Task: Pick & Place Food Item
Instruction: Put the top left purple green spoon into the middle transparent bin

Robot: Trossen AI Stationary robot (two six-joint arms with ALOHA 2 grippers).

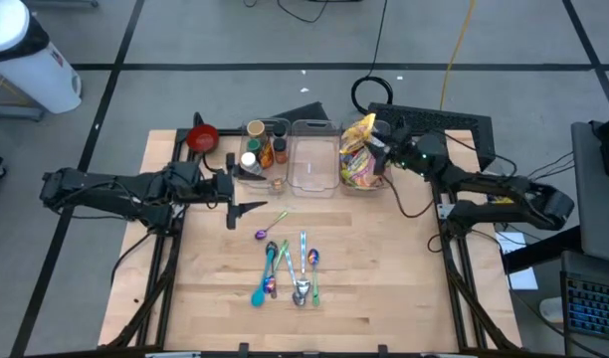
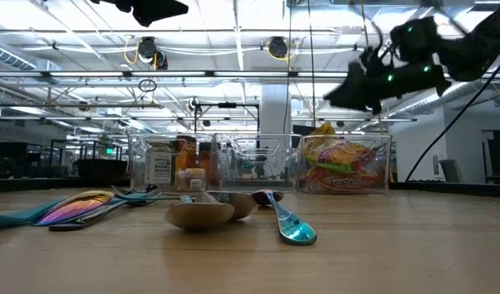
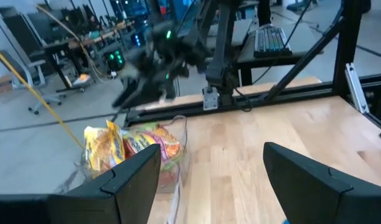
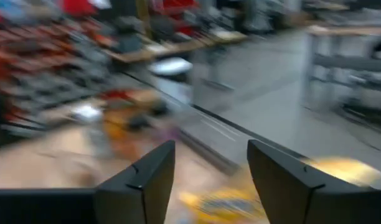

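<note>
Clearing right end effector (image 1: 381,149) — fingers spread, nothing pinched — straight up off snack packets (image 1: 357,154) in clear bin (image 1: 362,185); left end effector (image 1: 247,208) spread, waiting.

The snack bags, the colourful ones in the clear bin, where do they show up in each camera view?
High view: snack bags in the rightmost clear bin, upper centre-right.
Low view: centre-right, behind the spoons.
Left wrist view: lower left.
Right wrist view: blurred yellow patch at bottom, likely them.
Shared landmark: the right gripper beside them.
</note>
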